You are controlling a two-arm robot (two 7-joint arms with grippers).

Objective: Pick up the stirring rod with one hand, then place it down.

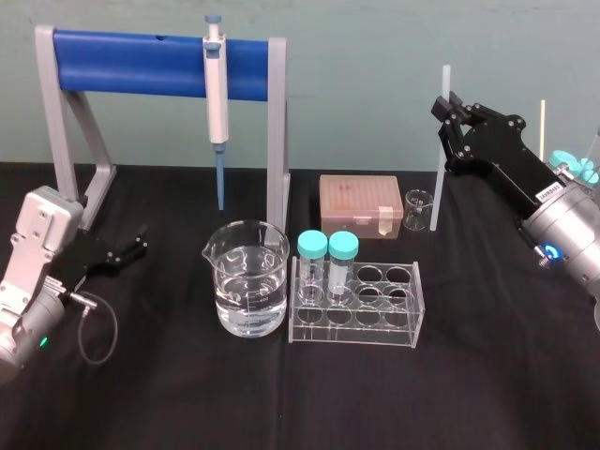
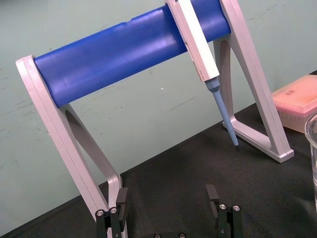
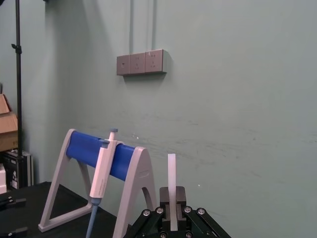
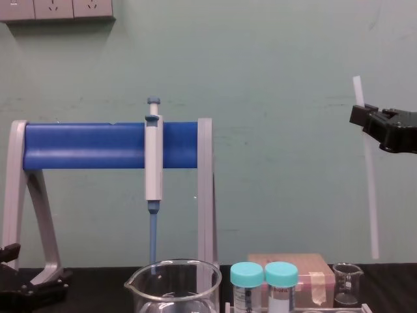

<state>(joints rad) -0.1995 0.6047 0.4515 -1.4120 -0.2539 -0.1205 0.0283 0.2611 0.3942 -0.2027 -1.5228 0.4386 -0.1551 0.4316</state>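
The stirring rod [image 1: 439, 178] is a thin translucent white stick standing almost upright at the back right. My right gripper [image 1: 444, 108] is shut on it near its upper end, well above the table. In the chest view the stirring rod [image 4: 370, 182] hangs down from the right gripper [image 4: 360, 116], and its lower end is just right of a small beaker. Whether that end touches the table I cannot tell. The right wrist view has the stirring rod [image 3: 172, 178] rising between the two fingers. My left gripper [image 1: 139, 242] rests low at the table's left side, open and holding nothing, its fingers [image 2: 121, 198] set wide apart.
A blue-barred grey stand [image 1: 277, 131] at the back carries a pipette [image 1: 217, 94]. A large beaker of water [image 1: 248, 281] and a clear tube rack [image 1: 356, 305] with two teal-capped tubes sit mid-table. Behind them are a pink tip box [image 1: 359, 204] and a small beaker [image 1: 417, 208].
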